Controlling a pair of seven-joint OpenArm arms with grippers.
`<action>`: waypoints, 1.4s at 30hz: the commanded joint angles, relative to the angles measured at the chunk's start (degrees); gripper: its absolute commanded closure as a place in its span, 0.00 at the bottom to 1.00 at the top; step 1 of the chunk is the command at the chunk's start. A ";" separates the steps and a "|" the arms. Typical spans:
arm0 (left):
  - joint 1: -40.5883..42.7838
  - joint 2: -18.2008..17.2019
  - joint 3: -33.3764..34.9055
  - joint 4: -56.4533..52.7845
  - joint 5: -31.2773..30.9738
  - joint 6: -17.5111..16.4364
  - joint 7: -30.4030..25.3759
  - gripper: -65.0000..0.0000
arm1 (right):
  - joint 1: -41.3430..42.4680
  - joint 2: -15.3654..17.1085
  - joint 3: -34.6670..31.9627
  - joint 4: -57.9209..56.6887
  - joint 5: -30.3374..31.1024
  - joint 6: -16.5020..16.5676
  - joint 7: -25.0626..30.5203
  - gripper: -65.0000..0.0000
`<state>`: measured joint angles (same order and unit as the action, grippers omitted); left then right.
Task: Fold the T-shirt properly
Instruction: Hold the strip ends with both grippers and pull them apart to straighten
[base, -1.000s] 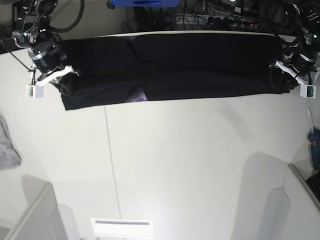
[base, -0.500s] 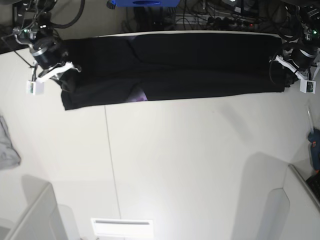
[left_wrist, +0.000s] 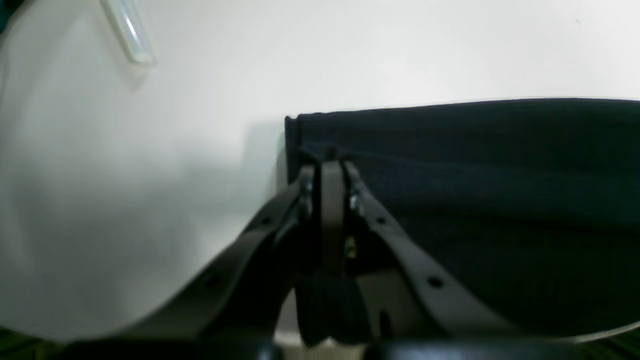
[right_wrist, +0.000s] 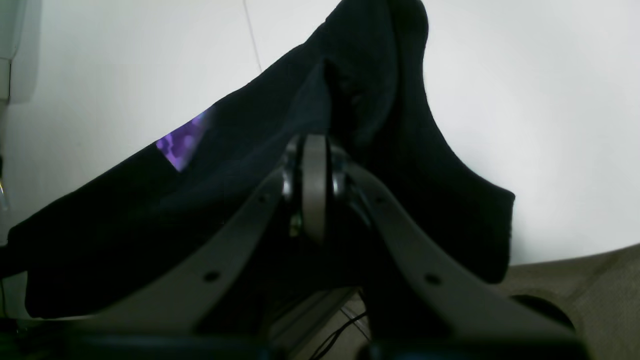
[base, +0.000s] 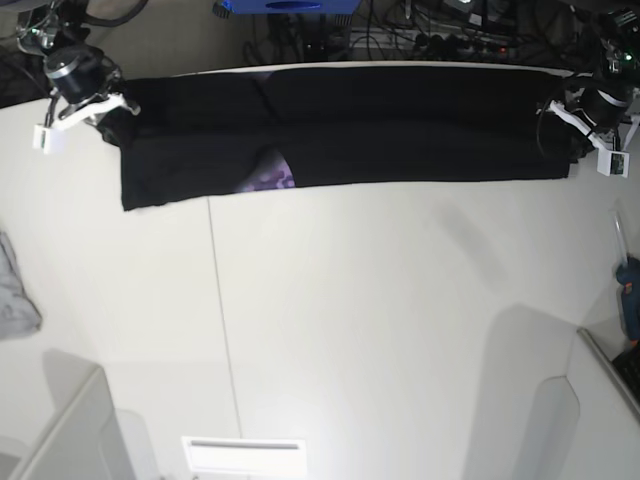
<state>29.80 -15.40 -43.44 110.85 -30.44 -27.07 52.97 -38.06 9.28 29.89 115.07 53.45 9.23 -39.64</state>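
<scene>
T-shirt (base: 400, 125) folded; purple print (base: 268, 178) mostly hidden inside.

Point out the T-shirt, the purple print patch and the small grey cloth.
T-shirt (base: 400, 125): base view, middle of the black cloth.
Purple print patch (base: 268, 177): base view, exposed print near the lower edge.
Small grey cloth (base: 14, 295): base view, its middle, left table edge.

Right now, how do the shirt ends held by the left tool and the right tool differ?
The left tool pinches a flat, straight-edged end of the T-shirt lying on the table. The right tool holds a bunched end that hangs in loose folds. Purple print shows near the right tool; none shows near the left tool. Both tools are shut on black cloth.
</scene>
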 joint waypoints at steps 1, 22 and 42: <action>0.22 -0.73 -0.56 0.93 -0.11 -0.14 -1.15 1.00 | -1.10 0.52 0.31 1.02 0.83 0.48 1.18 1.00; 2.86 -0.56 0.06 0.49 -0.03 -0.14 -0.97 1.00 | -1.36 -0.71 0.22 -0.74 -3.82 0.48 1.09 1.00; 3.38 -0.56 -0.56 0.49 -0.03 0.12 -0.88 0.50 | -0.66 -1.50 0.92 -3.90 -3.91 0.22 -1.20 0.58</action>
<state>32.73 -15.25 -43.44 110.61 -30.11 -27.05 53.04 -38.30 7.35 30.20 110.43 49.04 9.39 -41.82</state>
